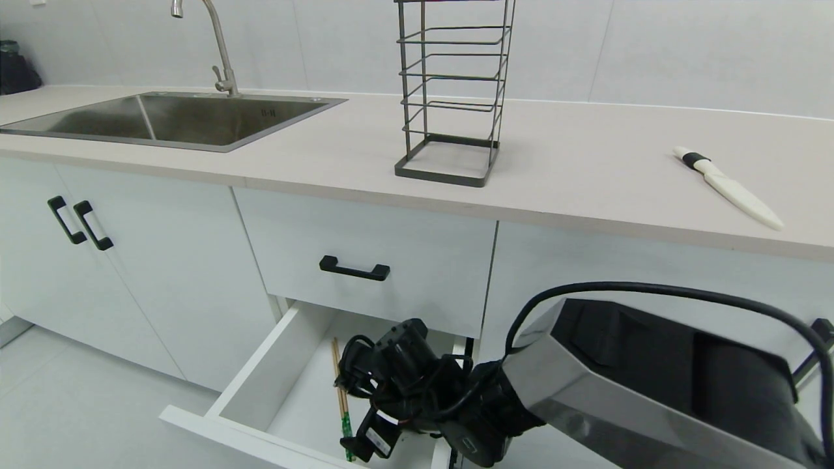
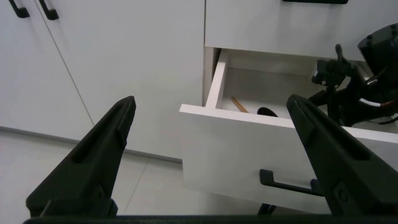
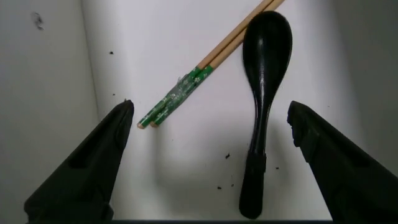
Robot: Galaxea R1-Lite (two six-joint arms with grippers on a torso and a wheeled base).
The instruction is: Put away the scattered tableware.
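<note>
A low white drawer (image 1: 247, 381) stands pulled out under the counter. On its floor lie a pair of wooden chopsticks (image 3: 199, 74) with green ends and a black spoon (image 3: 264, 93), side by side. My right gripper (image 3: 210, 112) hangs open just above them inside the drawer (image 3: 155, 174), holding nothing; the head view shows this gripper (image 1: 365, 446) beside the chopsticks (image 1: 339, 384). My left gripper (image 2: 211, 102) is open and empty out in front of the drawer (image 2: 249, 149), off to its side. A white knife (image 1: 726, 187) with a black band lies on the counter at the right.
A dark wire rack (image 1: 449, 98) stands mid-counter, and a steel sink (image 1: 176, 117) with a tap sits at the left. Above the open drawer is a shut drawer with a black handle (image 1: 354, 268). Cabinet doors (image 1: 130, 260) are to the left.
</note>
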